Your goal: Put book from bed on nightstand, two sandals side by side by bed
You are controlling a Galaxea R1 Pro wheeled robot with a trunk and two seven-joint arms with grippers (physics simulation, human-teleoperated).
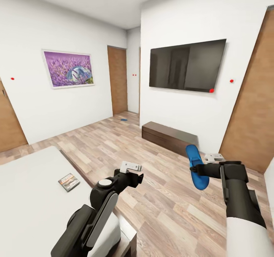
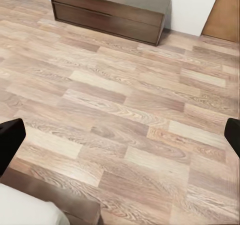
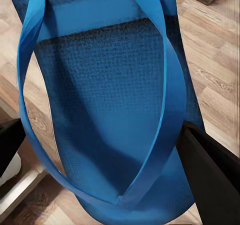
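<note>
Your right gripper (image 1: pixel 195 169) has its fingers pinching one blue sandal (image 1: pixel 196 167), carried in the air over the floor with its long axis running up and down; in the right wrist view the sole and straps (image 3: pixel 100 110) sit between the two dark fingers. Your left gripper (image 1: pixel 134 172) hangs over the floor just off the bed's corner, its fingers spread with nothing between them.

The book (image 1: pixel 69 181) lies flat on the bed (image 1: pixel 26 196), near its edge, to the left of and just below the left gripper, so the left arm is plainly the nearer one for it. The second sandal (image 1: pixel 123 119) looks to be the small blue shape far off on the floor by the doorway, well apart from both arms.

The sandal you hold needs to go down on the floor beside the bed, which lies to your left, so turn it flat first and leave room alongside for its mate.
</note>
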